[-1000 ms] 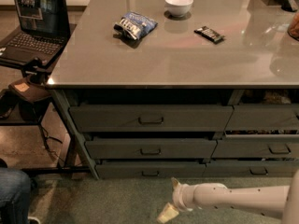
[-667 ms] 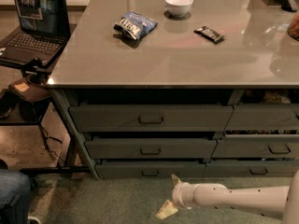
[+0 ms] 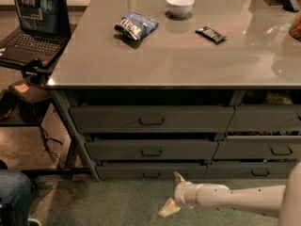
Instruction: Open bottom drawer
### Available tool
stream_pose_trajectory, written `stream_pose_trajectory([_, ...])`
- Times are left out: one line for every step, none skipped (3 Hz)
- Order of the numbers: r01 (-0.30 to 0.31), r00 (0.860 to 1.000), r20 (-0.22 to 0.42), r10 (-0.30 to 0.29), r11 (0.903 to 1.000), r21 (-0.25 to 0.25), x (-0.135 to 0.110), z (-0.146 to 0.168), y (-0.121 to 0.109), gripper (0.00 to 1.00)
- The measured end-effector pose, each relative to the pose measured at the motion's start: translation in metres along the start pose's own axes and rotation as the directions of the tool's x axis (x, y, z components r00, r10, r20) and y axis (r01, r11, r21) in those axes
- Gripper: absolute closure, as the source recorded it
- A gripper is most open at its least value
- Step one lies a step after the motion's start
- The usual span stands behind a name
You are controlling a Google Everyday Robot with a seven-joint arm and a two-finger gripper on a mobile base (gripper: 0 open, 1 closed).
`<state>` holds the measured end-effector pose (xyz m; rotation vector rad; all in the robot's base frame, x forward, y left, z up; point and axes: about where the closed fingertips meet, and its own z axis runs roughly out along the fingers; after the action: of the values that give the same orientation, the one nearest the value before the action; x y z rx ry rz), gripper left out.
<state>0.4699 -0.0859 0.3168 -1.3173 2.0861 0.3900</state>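
Little has shifted since a second ago: the cream two-fingered pincer [image 3: 169, 193] on its smooth, pale, tubular arm [image 3: 235, 199] has edged slightly upward, its fingers spread wide and holding nothing. The upper fingertip sits near the wide, dark grey, thin-fronted bottom drawer [image 3: 122, 172], just right of its small rectangular pull [image 3: 151, 174]. That drawer looks shut, lowest in the left stack under the glossy grey worktop [image 3: 188, 65]. I'd judge the approach still under way and the grasp not yet made. The matte drawer fronts contrast with the reflective top.

The tool [image 3: 173, 193], low at the near right, has two cream, tapered fingers [image 3: 168, 209] spread apart. The arm [image 3: 244, 199] is a smooth off-white tube with small dark dots.
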Motion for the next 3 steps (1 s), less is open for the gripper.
stream_pose_trajectory([0.078,0.997,0.011,-0.080,0.9864,0.145,-0.004,0.001,-0.057,0.00])
stream_pose_trajectory([0.116,0.990,0.043,-0.133,0.9548,0.274,-0.016,-0.003,-0.099,0.00])
stream_pose_trajectory([0.118,0.989,0.054,-0.139,0.9486,0.294,-0.020,-0.004,-0.103,0.00])
